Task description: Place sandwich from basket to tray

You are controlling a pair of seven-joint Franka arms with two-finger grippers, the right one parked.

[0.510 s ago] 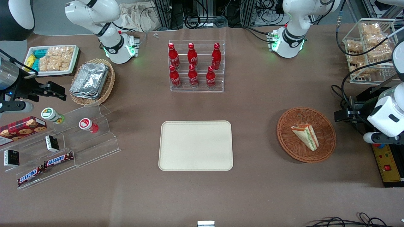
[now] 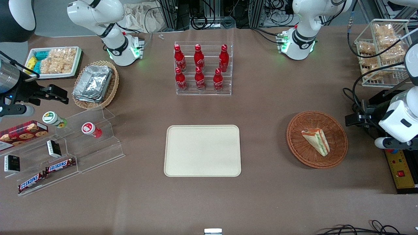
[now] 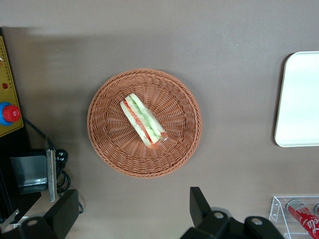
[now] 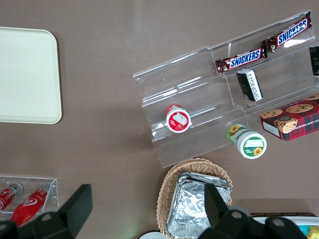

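Lying in woven basket [image 3: 144,164] — wedge sandwich [image 3: 143,121]; gripper [image 3: 132,214] above, spread.

A robotics lab staged as a small shop: white robot arms [image 2: 298,36] are bolted to a brown table [image 2: 261,202], with cable bundles [image 2: 209,13] along its edge. Clear acrylic racks display cola bottles [image 2: 199,67], Snickers bars [image 2: 60,165] and snack packets [image 2: 380,49].

tray [image 3: 299,99] (edge-cropped), gripper [image 3: 130,215] likewise
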